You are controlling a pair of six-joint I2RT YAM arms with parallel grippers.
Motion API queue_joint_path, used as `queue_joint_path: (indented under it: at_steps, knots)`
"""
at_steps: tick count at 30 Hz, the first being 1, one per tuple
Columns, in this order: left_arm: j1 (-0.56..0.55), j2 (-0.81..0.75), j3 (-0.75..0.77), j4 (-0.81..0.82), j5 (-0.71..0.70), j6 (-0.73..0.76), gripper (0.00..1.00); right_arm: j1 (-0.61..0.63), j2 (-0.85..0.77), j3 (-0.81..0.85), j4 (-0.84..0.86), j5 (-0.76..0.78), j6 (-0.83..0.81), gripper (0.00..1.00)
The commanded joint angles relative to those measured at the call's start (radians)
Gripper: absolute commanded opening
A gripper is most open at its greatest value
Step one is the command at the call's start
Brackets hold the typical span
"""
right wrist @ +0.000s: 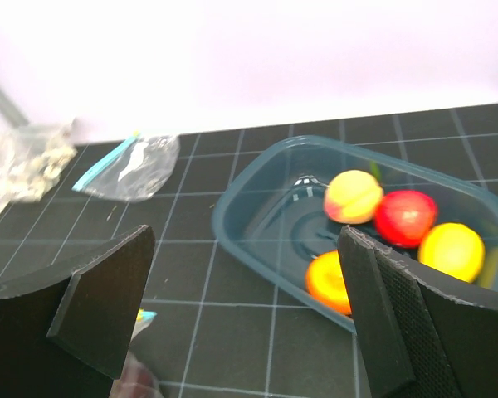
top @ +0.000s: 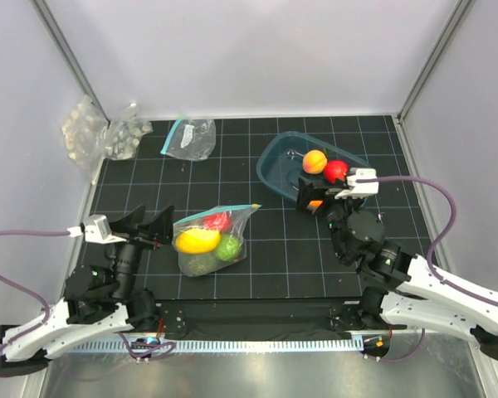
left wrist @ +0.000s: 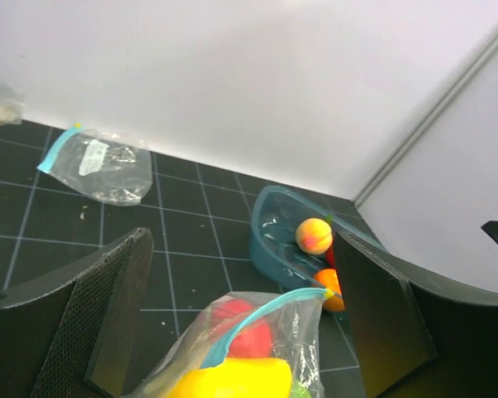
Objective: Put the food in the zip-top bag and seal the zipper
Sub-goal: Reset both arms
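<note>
The zip-top bag (top: pixel 209 239) lies left of centre, holding a yellow lemon (top: pixel 197 240), a red ball (top: pixel 218 220), a green ball (top: pixel 229 247) and a dull-green melon (top: pixel 200 264). Its teal zipper (top: pixel 224 211) looks closed. My left gripper (top: pixel 153 226) is open and empty just left of the bag; its wrist view shows the zipper (left wrist: pixel 261 322) and red ball (left wrist: pixel 251 333) between the fingers. My right gripper (top: pixel 315 196) is open and empty over the near rim of a blue tub (top: pixel 274 162), which holds a peach-coloured ball (right wrist: pixel 353 196), a red ball (right wrist: pixel 405 217), a yellow one (right wrist: pixel 451 251) and an orange one (right wrist: pixel 327 282).
A second, smaller, empty zip bag (top: pixel 189 138) lies at the back left. Clear packs of white lumps (top: pixel 91 137) sit in the far left corner against the wall. White walls enclose the black gridded mat (top: pixel 257 257) on three sides.
</note>
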Motion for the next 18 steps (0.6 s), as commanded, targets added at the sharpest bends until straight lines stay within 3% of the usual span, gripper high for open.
queue_joint_path:
  at_steps: [1,8,18]
  knots:
    - [0.002,-0.056,-0.029,0.043,0.068,-0.028,0.93,0.003,-0.06,-0.048,0.1,0.103,-0.017,1.0]
    - [0.003,-0.11,-0.063,0.069,0.086,-0.017,0.91,0.003,-0.17,-0.123,0.16,-0.002,-0.043,1.0]
    - [0.002,-0.056,-0.049,0.072,0.08,-0.003,0.91,0.003,-0.141,-0.11,0.145,-0.044,-0.068,0.99]
